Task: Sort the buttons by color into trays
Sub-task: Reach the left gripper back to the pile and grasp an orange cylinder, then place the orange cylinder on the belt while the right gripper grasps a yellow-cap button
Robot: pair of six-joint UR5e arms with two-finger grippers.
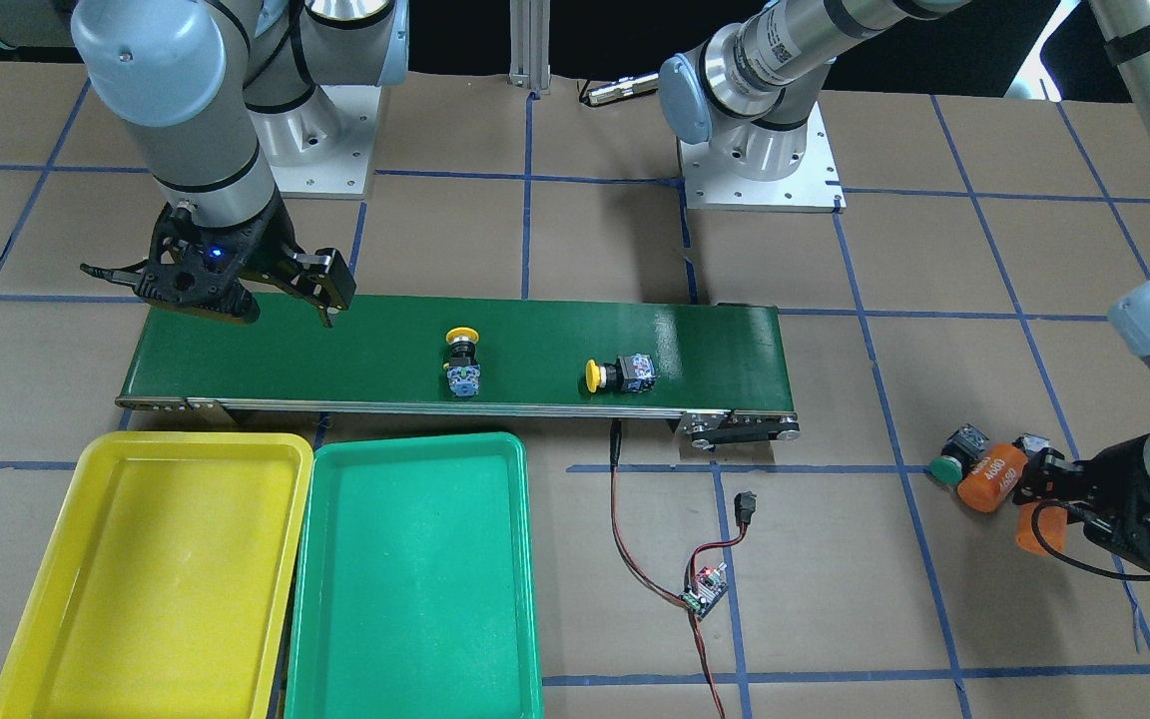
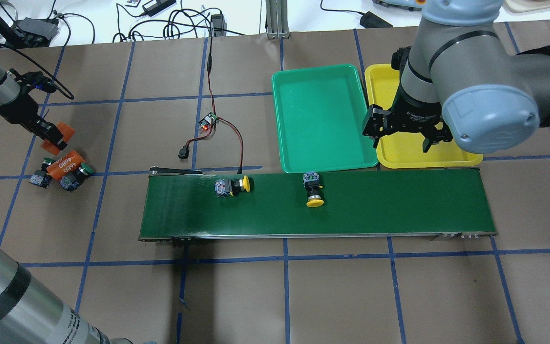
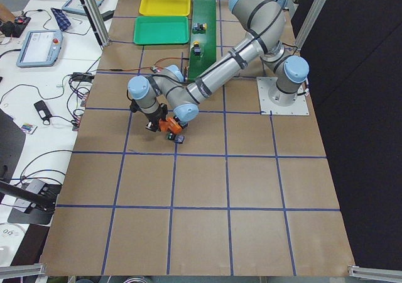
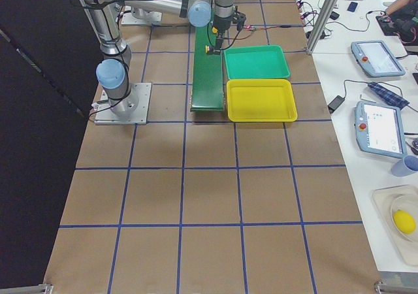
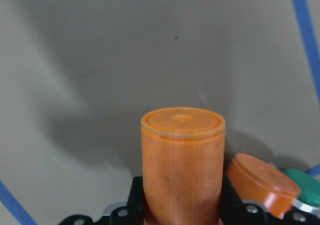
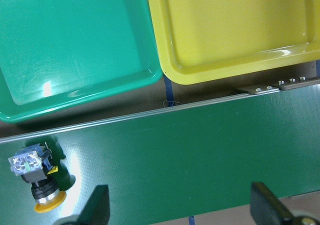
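One fixed camera faces the robot (image 1: 755,170) across the table (image 1: 934,250), looking steeply down; another looks forward over its shoulders. Both share the conveyor belt (image 1: 335,350), green tray (image 1: 415,599) and yellow tray (image 1: 156,599). Distant end cameras look along the table; the left wrist camera sits close on an orange cylinder (image 5: 182,165).

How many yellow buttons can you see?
2 yellow buttons, both on the conveyor belt: one near its middle, the other nearer its end on the robot's left. None seems hidden.
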